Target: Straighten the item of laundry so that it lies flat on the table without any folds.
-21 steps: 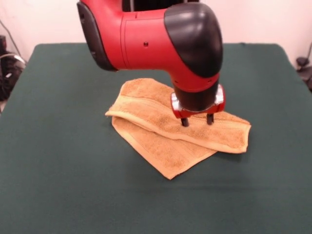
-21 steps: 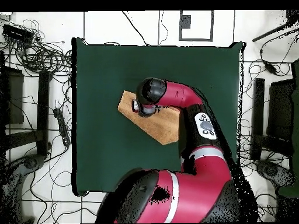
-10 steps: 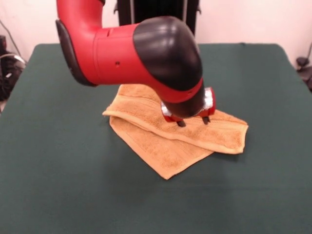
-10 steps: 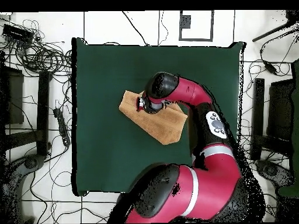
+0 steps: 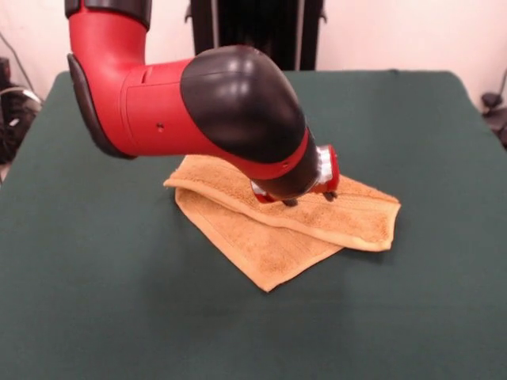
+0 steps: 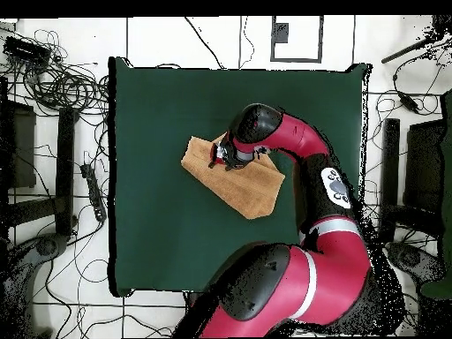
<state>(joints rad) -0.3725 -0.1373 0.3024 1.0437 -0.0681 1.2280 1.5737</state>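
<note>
My gripper [image 5: 309,198] is pressed down onto the towel [image 5: 277,237], tilted, with my bulky red and black wrist hanging over it and hiding most of the contact; two dark fingertips [image 5: 290,203] show apart from each other, both touching the upper layer of cloth, so my jaws stand spread and clamp nothing that I can see; the towel lies near the middle of the table [image 5: 95,317], folded over itself, a long upper flap running across toward the front view's right with a ribbed band along its edge, and a lower layer poking out beneath as a corner pointing at the camera; from overhead my gripper [image 6: 218,155] sits over the towel's [image 6: 252,190] end nearest the picture's left, and the green table [image 6: 159,106] spreads wide on every side of the cloth.
</note>
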